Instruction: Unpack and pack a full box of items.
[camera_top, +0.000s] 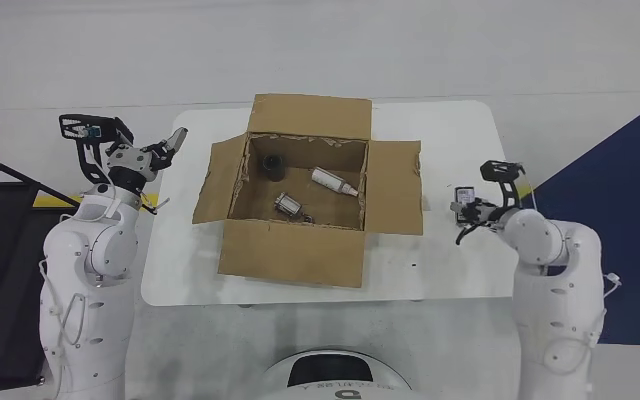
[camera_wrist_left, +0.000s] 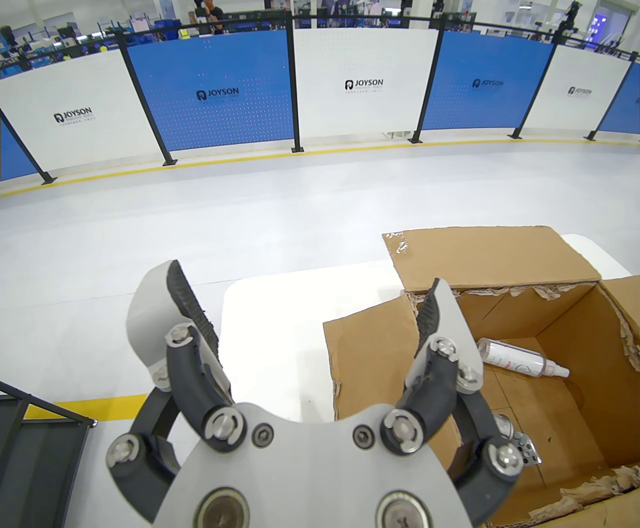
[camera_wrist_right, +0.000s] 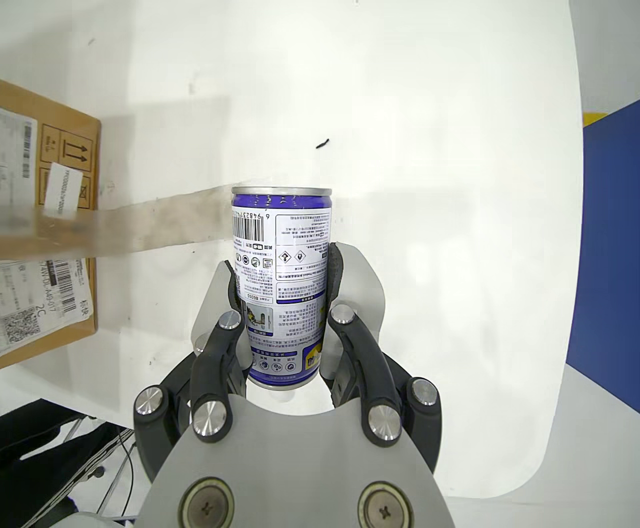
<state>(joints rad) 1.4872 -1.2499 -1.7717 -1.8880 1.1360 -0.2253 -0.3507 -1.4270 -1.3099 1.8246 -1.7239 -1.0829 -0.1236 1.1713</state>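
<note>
White tabletop (camera_top: 450, 270), mid-unpacking as we read it: the right gripper (camera_wrist_right: 280, 280) pinches a can (camera_wrist_right: 280, 225) clear of the cardboard box (camera_top: 290, 255), presumably to set it down, while the left gripper (camera_wrist_left: 306, 280) hangs spread beside it, a spray bottle (camera_wrist_left: 520, 361) and what may be a dark roll (camera_top: 271, 165) left inside.

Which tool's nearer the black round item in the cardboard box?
Left. Left tool hovers outside the cardboard box flap nearest the black round item; right tool is past the opposite flap.
</note>
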